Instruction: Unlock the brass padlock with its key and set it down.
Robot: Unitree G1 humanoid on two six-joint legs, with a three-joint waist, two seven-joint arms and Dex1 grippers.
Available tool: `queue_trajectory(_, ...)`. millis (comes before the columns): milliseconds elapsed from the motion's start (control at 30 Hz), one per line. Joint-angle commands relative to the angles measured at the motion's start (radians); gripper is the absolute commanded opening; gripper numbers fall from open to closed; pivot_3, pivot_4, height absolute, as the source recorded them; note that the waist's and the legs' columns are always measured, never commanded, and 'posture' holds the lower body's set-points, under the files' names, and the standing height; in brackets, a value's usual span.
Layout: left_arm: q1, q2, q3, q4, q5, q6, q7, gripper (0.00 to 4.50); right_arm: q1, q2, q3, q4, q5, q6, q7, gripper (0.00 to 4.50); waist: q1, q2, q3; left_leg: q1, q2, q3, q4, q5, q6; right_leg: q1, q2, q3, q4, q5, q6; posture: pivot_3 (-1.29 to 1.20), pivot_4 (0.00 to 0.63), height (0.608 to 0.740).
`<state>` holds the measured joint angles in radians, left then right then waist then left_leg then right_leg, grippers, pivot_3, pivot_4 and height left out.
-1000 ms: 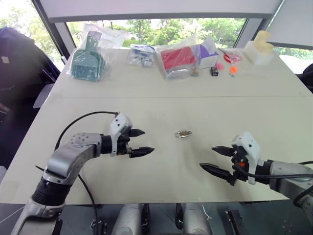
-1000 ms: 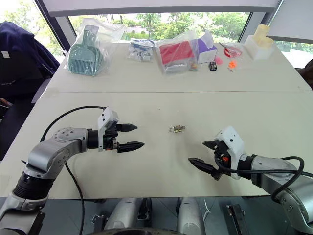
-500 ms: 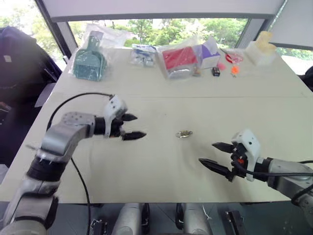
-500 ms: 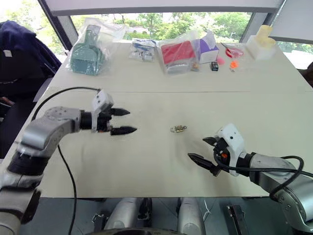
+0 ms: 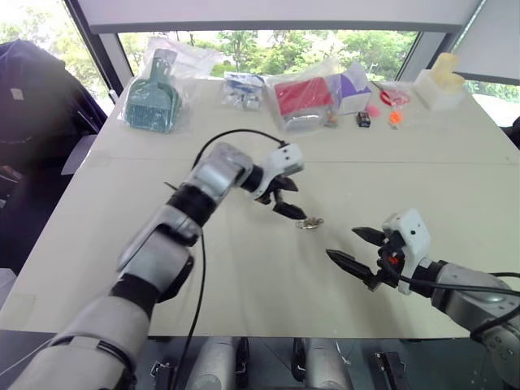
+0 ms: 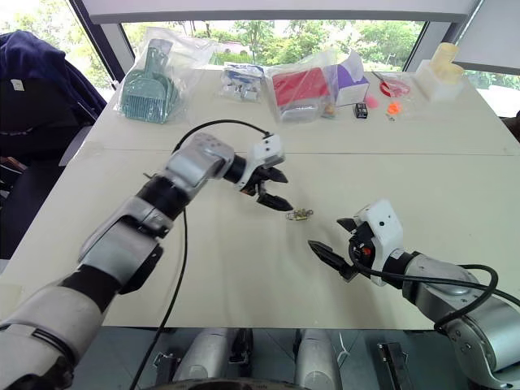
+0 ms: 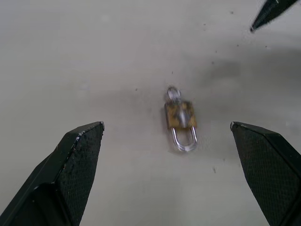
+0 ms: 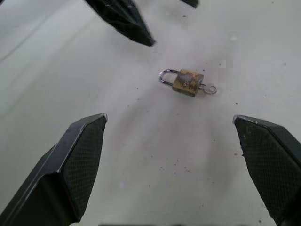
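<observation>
So far nothing is done: from the eye views, the padlock (image 5: 309,223) lies flat on the table (image 5: 244,276), shackle closed, key in its base. Left tool (image 5: 281,200) hangs just beside the padlock, released; right tool (image 5: 357,251) waits near it, also released. Bagged clutter (image 5: 302,99) sits well beyond the padlock, out of the way.

Left wrist view: padlock (image 7: 180,118) lies between the spread fingers, untouched.

Right wrist view: padlock (image 8: 188,82) lies apart, ahead of the fingers; grasping, turning and setting down remain.

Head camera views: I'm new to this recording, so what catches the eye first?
The left pincer hangs open just beside the tiny brass padlock, which lies flat mid-table with its key in it. The right pincer, also open, waits nearer the front edge. Bagged items line the far side by the window.
</observation>
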<state>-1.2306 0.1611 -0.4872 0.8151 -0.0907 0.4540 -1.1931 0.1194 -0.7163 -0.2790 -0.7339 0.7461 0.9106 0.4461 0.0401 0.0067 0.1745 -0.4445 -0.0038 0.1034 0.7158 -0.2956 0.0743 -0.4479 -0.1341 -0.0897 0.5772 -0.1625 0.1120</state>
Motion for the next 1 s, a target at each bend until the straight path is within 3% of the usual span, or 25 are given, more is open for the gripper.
queue_trajectory(33, -0.037, -0.061, -0.014, 0.101, 0.069, -0.092, -0.001, 4.5, 0.037, -0.002, -0.033, -0.052, -0.014, -0.009, -0.02, 4.44, 0.0, 0.0, 0.0, 0.0, 0.0, 0.0, 0.0, 0.0, 0.0, 0.0, 0.0, 0.0, 0.0, 0.0, 0.0, 0.0, 0.15, 0.735)
queue_trajectory(200, -0.037, -0.128, -0.038, 0.179, 0.151, -0.162, -0.012, 4.5, 0.099, 0.011, -0.095, -0.07, -0.018, -0.028, -0.037, 4.44, 0.0, 0.0, 0.0, -0.001, 0.0, 0.0, 0.0, 0.0, 0.0, -0.001, 0.0, 0.0, 0.001, 0.0, 0.0, 0.0, 0.15, 0.735)
queue_trajectory(467, -0.008, -0.176, -0.046, 0.215, 0.247, -0.179, 0.054, 4.5, 0.098, 0.045, -0.058, -0.079, -0.03, -0.036, -0.07, 4.44, 0.002, 0.0, 0.0, 0.0, 0.0, 0.0, 0.0, 0.0, 0.0, -0.001, 0.0, 0.0, 0.001, 0.0, 0.0, 0.0, 0.15, 0.735)
queue_trajectory(567, 0.022, -0.176, -0.058, 0.194, 0.28, -0.195, 0.063, 3.68, 0.083, 0.047, -0.049, -0.067, -0.035, -0.044, -0.075, 4.5, 0.001, 0.0, 0.0, 0.001, 0.0, 0.0, 0.0, 0.0, 0.0, 0.0, 0.0, 0.0, 0.0, 0.0, 0.0, 0.0, 0.15, 0.735)
queue_trajectory(800, 0.089, -0.155, -0.076, 0.113, 0.327, -0.149, 0.055, 0.87, 0.071, 0.051, -0.037, -0.057, -0.044, -0.05, -0.08, 4.5, 0.001, 0.0, -0.001, 0.002, 0.0, -0.001, 0.0, 0.0, 0.0, 0.002, 0.0, 0.0, 0.0, 0.0, 0.0, 0.0, 0.15, 0.735)
queue_trajectory(1000, 0.154, -0.112, -0.096, 0.001, 0.35, -0.122, 0.034, 0.74, 0.056, 0.046, -0.032, -0.044, -0.045, -0.05, -0.075, 4.5, -0.001, 0.0, -0.002, 0.003, 0.001, -0.001, 0.0, 0.0, 0.0, 0.002, 0.0, 0.0, 0.0, 0.0, 0.0, 0.0, 0.15, 0.735)
